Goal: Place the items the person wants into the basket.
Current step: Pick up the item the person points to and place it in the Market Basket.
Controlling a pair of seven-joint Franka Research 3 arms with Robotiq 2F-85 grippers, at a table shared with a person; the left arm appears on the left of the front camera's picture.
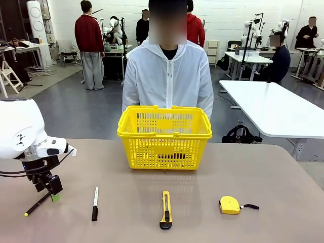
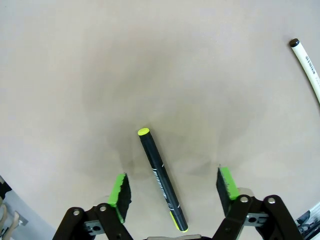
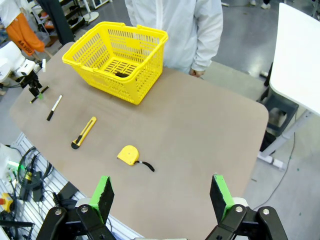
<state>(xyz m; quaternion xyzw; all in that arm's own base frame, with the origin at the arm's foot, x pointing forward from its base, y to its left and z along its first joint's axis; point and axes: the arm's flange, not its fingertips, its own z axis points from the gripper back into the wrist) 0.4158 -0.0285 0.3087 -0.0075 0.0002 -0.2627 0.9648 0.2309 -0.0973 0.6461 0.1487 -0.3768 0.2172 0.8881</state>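
Observation:
The slim black pen [image 2: 161, 177] with a yellow tip lies on the tan table between my left gripper's [image 2: 173, 181] green pads, which are closing on it. From the front, the left gripper [image 1: 52, 195] hangs low over the pen [image 1: 36, 206] at the table's near left. The yellow tape measure [image 1: 229, 204] sits at the near right, its black strap trailing right. My right gripper [image 3: 160, 192] is open, high up and well to the side of the tape measure [image 3: 129, 154]. The yellow basket [image 1: 164, 135] stands at the far middle before the person [image 1: 168, 76] in white.
A white-barrelled marker [image 1: 95, 203] lies right of the pen, and a yellow-and-black utility knife [image 1: 166, 209] lies near the front middle. Something small and dark rests on the floor of the basket [image 3: 107, 80]. A white table [image 1: 273, 109] stands beyond the right edge.

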